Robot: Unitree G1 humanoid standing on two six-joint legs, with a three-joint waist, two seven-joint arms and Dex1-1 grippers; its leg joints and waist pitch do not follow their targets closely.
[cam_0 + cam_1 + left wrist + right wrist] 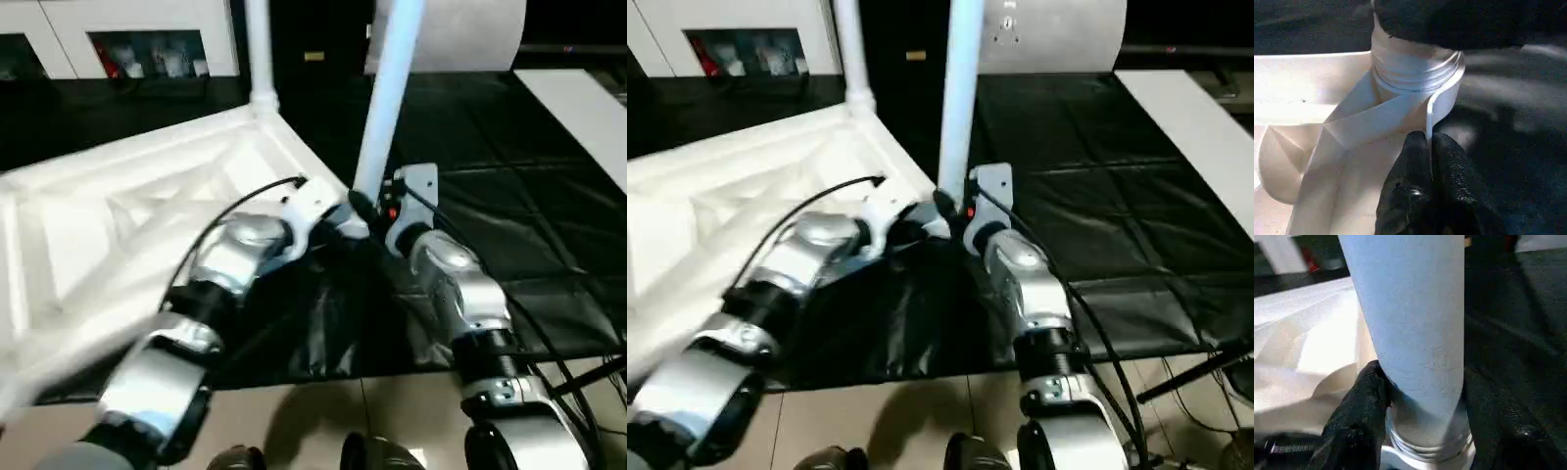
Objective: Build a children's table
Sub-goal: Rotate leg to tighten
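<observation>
Two legs stand upright on the upside-down table top (127, 211), which lies ribbed side up on a black sheet (509, 245) covering a work table. One leg (259, 49) rises from the far corner of the top. The other leg (387, 98) rises from the near corner socket (1415, 73), the corner closest to the robot's two arms, and it leans slightly away from the first.

The right gripper (1415, 406) has its jaws around the base of this near leg, just above the threaded ring where it enters the socket; one black finger (1359, 416) presses against the tube on the table-top side, the other sits on the far side of it. The left gripper (1430, 161) is at the same corner, its jaws pinched together on the thin upright edge of the table top just below the socket. In the head views both silver forearms meet at that corner, the left one crossing over the top's near edge, the right one coming in from the black sheet.

Beyond the table top stands a white cabinet (147, 39) with glass doors. A flat white board (588, 117) lies on the sheet well off to the right of the top, and a grey panel (1058, 34) stands behind the near leg. Pale floor (323, 416) shows nearest the robot, at the sheet's edge.
</observation>
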